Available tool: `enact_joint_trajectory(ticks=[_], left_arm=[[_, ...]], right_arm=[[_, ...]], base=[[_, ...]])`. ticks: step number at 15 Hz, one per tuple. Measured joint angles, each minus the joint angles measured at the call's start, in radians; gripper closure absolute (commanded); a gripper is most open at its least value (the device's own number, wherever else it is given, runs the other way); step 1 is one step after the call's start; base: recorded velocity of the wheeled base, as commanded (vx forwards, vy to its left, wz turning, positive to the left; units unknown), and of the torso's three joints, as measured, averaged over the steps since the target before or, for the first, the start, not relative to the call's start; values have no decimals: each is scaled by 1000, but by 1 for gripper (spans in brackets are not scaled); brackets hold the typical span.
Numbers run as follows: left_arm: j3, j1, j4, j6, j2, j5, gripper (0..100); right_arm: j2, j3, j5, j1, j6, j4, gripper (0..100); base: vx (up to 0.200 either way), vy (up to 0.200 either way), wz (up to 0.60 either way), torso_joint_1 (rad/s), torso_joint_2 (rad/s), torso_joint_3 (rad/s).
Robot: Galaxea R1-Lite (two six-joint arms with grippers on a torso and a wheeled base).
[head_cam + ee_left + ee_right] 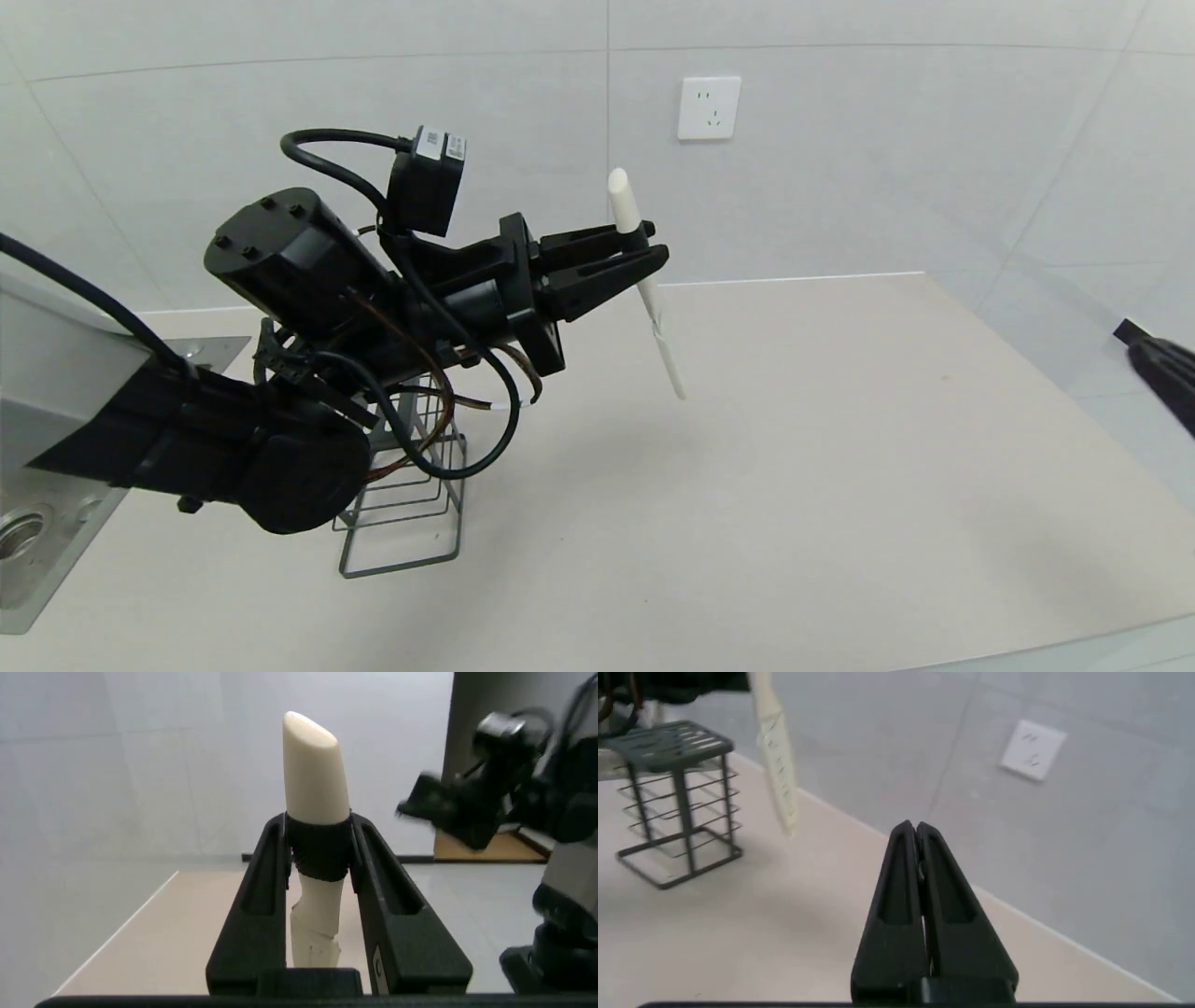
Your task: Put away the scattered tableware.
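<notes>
The left claw [649, 250] is clamped narrow on a white utensil [661, 327], gripping it partway down the thick end. The blunt, slanted top stands up above the fingers and the thin end hangs below, tilted a little off upright. The utensil is in the air, well above the worktop [794, 485], and touches nothing but the claw. Below and behind the claw, under the arm's wrist and cables, a wire rack [411, 523] stands on the worktop, partly hidden by the arm. The utensil hangs off to the side of it, not over its top. Past the rack, a steel sink [28, 541] is let into the worktop at the robot's far left. On the wall behind there is a white socket [709, 107]. Over on the robot's right, well apart from all this, the right claw [915, 831] hangs above the worktop with its fingers pressed together and nothing between them. By my reckoning the job is midway for this piece: it is lifted and firmly held, but not yet in the rack, which looks like the place for it. What is left is to bring it over the rack's top, lower the thin end in and let go. Whether other pieces wait elsewhere I cannot tell from here.
</notes>
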Motion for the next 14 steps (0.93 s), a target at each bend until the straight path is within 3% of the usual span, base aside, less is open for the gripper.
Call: enact_joint_trajectory(ticks=[2, 4, 9, 11, 14], left_arm=[[10, 1, 27, 7, -26, 1, 100], [44, 8, 38, 8, -61, 21, 100], [98, 17, 47, 20, -109, 27, 100], [104, 36, 58, 22, -127, 28, 100], [135, 67, 86, 22, -170, 28, 100]], right_arm=[[-154, 17, -1, -69, 5, 85, 100], [-325, 26, -1, -109, 15, 254, 100], [-762, 32, 1, -166, 47, 696, 100], [-902, 32, 9, -184, 55, 796, 100], [-984, 33, 128, -198, 22, 929, 100]], base=[[0, 0, 0, 0, 0, 0], [0, 0, 0, 0, 0, 0], [0, 0, 0, 0, 0, 0], [0, 0, 0, 0, 0, 0], [0, 0, 0, 0, 0, 0]])
